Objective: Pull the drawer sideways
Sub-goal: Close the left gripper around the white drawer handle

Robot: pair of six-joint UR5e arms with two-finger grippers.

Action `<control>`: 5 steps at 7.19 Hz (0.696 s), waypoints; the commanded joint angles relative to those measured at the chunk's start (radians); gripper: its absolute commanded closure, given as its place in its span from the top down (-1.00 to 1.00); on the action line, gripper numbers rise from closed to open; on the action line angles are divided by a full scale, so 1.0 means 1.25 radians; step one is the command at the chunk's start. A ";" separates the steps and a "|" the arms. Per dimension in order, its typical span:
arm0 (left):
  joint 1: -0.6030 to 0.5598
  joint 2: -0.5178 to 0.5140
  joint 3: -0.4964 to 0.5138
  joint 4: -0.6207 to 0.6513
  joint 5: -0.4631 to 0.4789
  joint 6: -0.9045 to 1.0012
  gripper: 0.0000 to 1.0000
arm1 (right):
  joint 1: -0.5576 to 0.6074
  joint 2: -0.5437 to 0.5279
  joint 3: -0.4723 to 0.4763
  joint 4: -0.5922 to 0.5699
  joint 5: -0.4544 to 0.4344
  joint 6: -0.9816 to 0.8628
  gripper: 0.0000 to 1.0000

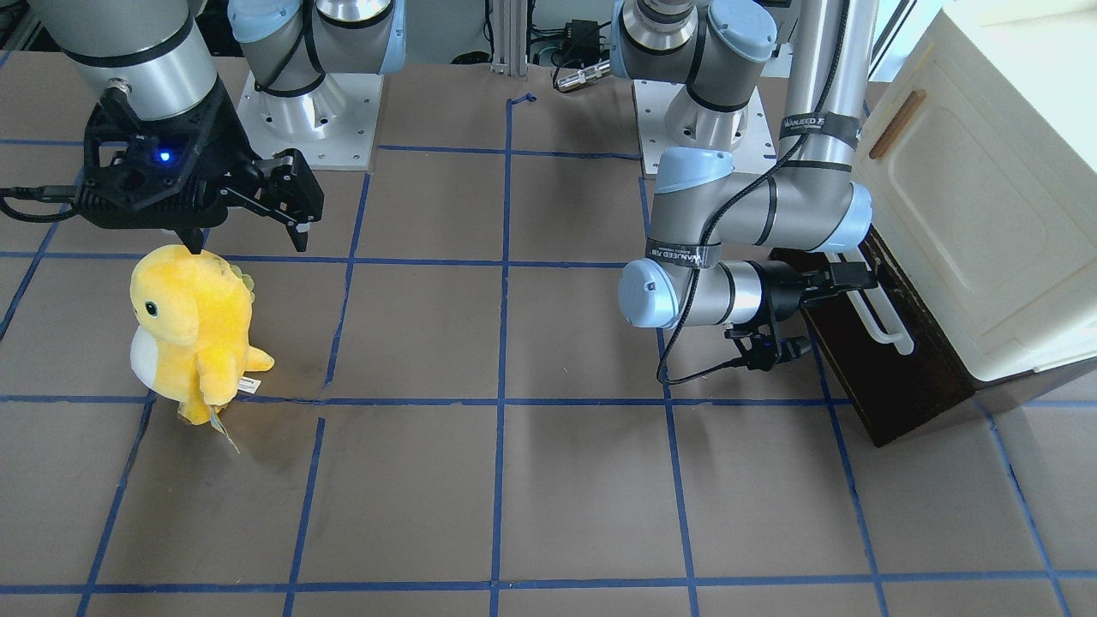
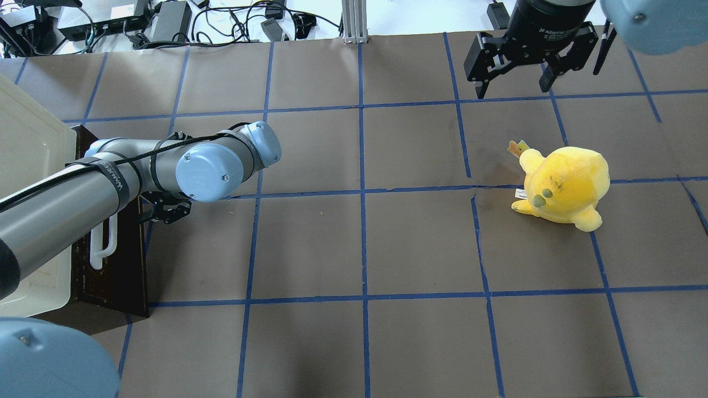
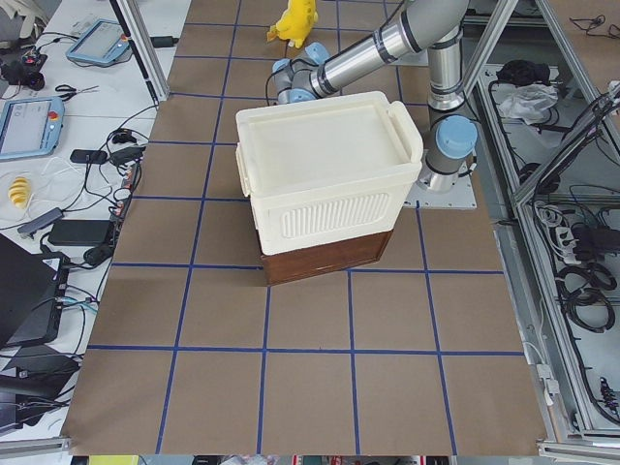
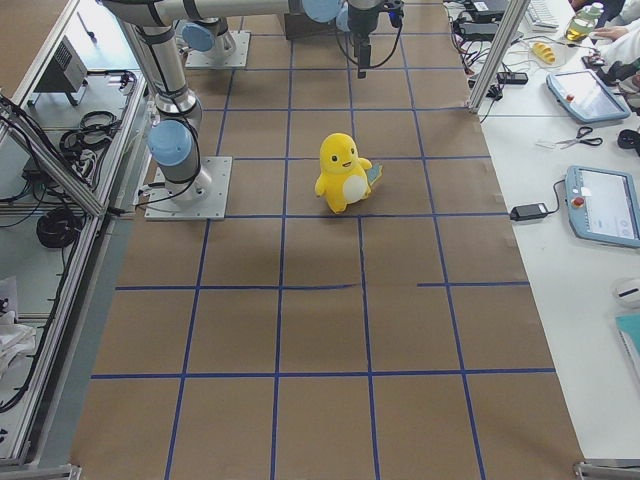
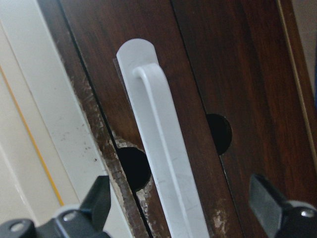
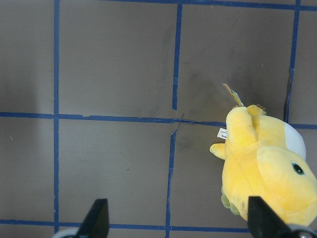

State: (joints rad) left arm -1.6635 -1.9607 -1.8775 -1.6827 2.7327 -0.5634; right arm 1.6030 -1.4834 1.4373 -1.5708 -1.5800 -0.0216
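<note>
The dark brown drawer (image 1: 891, 386) sits under a cream cabinet, and none of its pale interior shows. Its long white bar handle (image 1: 881, 321) runs along the front. My left gripper (image 1: 855, 278) is at the handle's upper end. In the left wrist view the handle (image 5: 166, 153) lies between the two spread fingers (image 5: 96, 198), so the left gripper (image 5: 181, 210) is open around it without clamping it. My right gripper (image 1: 248, 236) hangs open and empty far from the drawer, above a plush toy; it also shows in the overhead view (image 2: 511, 88).
The cream cabinet (image 1: 968, 197) with a small wooden handle (image 1: 897, 124) stands on top of the drawer at the table's left end. A yellow plush toy (image 1: 193, 326) stands on the brown mat with blue tape lines. Both arm bases stand at the robot's side of the table.
</note>
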 commanded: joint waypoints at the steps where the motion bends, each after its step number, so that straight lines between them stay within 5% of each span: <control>1: 0.009 -0.005 -0.006 -0.016 0.007 -0.039 0.49 | 0.000 0.000 0.000 0.000 0.000 0.000 1.00; 4: 0.016 -0.005 -0.014 -0.034 0.011 -0.056 0.40 | 0.000 0.000 0.000 0.000 0.000 0.000 1.00; 5: 0.018 -0.003 -0.015 -0.036 0.011 -0.055 0.20 | 0.000 0.000 0.000 0.000 0.000 0.000 1.00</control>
State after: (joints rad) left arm -1.6441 -1.9666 -1.8947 -1.7240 2.7455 -0.6316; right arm 1.6030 -1.4834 1.4373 -1.5708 -1.5800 -0.0216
